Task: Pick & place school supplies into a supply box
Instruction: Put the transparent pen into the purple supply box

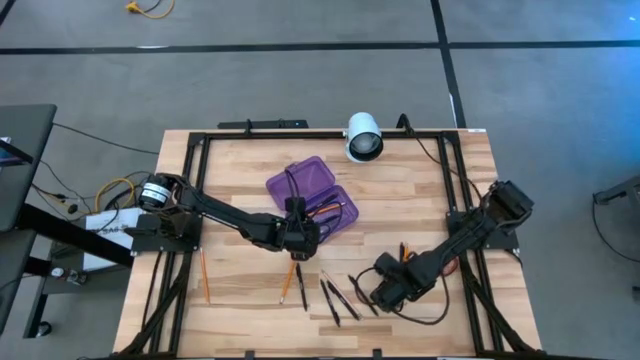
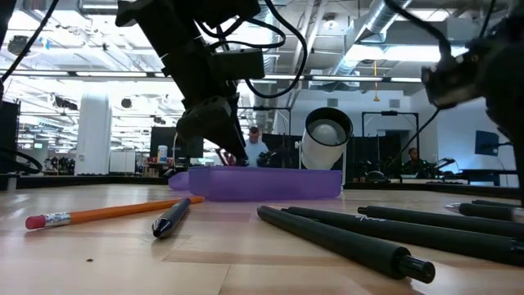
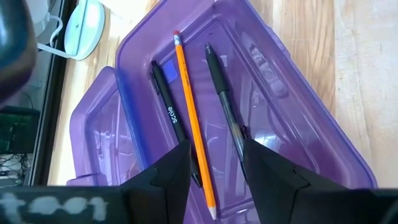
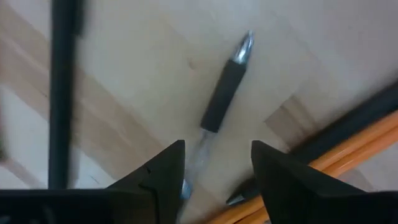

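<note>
The purple supply box (image 1: 338, 214) lies open mid-table, its lid (image 1: 298, 180) flat on the far-left side. In the left wrist view it (image 3: 298, 118) holds an orange pencil (image 3: 189, 106) and two black pens (image 3: 221, 81). My left gripper (image 3: 216, 152) hovers open over the box's near end (image 1: 298, 238). My right gripper (image 1: 384, 292) is low over the table's near right part, open, its fingers on either side of a black pen (image 4: 221, 102) lying on the wood. More pens (image 1: 338, 298) and pencils (image 1: 205, 275) lie along the near edge.
A white cylindrical lamp (image 1: 363, 137) stands at the far edge behind the box. Orange pencils (image 4: 348, 155) lie beside the pen under my right gripper. In the low view a pencil (image 2: 115, 211) and pens (image 2: 352, 229) lie in front of the box (image 2: 262, 182). A black frame (image 1: 190, 190) borders the table.
</note>
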Available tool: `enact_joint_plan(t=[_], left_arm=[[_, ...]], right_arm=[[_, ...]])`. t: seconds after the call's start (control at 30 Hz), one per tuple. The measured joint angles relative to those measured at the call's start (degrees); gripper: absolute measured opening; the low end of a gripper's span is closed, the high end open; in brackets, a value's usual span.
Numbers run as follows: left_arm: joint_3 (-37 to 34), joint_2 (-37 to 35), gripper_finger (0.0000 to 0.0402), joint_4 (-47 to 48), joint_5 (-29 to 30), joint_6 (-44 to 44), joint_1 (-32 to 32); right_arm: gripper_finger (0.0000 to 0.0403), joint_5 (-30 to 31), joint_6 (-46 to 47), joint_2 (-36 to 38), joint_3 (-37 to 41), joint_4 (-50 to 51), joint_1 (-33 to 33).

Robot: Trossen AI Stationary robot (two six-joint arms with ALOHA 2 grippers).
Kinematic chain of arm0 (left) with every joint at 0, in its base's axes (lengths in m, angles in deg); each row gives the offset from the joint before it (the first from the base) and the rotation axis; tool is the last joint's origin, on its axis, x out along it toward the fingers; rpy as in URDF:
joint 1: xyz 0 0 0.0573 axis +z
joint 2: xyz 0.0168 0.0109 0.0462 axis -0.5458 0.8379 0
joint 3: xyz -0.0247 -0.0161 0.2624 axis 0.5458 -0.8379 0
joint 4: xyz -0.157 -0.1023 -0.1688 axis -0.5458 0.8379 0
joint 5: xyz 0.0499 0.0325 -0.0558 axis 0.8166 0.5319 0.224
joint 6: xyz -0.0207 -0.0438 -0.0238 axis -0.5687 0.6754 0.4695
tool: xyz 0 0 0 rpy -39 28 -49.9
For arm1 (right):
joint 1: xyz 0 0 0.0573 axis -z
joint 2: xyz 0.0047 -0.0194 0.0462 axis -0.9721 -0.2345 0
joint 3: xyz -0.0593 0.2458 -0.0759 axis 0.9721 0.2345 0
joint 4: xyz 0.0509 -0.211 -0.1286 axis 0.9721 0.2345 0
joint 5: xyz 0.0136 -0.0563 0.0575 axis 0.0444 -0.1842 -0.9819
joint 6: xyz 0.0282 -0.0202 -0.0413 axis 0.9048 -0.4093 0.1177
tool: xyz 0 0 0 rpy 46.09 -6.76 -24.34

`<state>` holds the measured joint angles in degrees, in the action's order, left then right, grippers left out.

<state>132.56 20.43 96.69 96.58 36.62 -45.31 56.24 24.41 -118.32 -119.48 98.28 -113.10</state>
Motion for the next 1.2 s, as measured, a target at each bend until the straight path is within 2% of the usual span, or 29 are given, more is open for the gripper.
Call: enact_joint_plan(t=[0.2,0.33,0.67,0.83,1.0,1.2], left_arm=[[0.0,0.0,0.0138,-0.02,0.0,-0.09,0.0],[0.0,0.0,0.0138,-0.01,-0.02,-0.09,-0.01],[0.0,0.0,0.0138,1.75,-0.07,1.18,-0.02],[0.0,0.0,0.0138,3.97,-0.13,2.71,-0.02],[0.0,0.0,0.0138,6.38,-0.22,4.75,-0.02],[0.0,0.0,0.0138,8.69,-0.22,7.2,-0.42]], right_arm=[[0.0189,-0.9,-0.07,-1.47,-0.15,-0.26,-0.09],[0.0175,-0.34,-0.91,-1.49,-0.15,-0.22,0.04],[0.0061,-0.25,-9.29,-1.52,0.02,-1.69,3.26],[0.0021,0.88,-15.29,-1.56,-0.07,-4.75,5.86],[0.0024,7.22,-22.42,-1.91,-1.22,-8.7,9.13],[0.0035,6.59,-31.21,-1.89,-1.88,-11.25,13.03]])
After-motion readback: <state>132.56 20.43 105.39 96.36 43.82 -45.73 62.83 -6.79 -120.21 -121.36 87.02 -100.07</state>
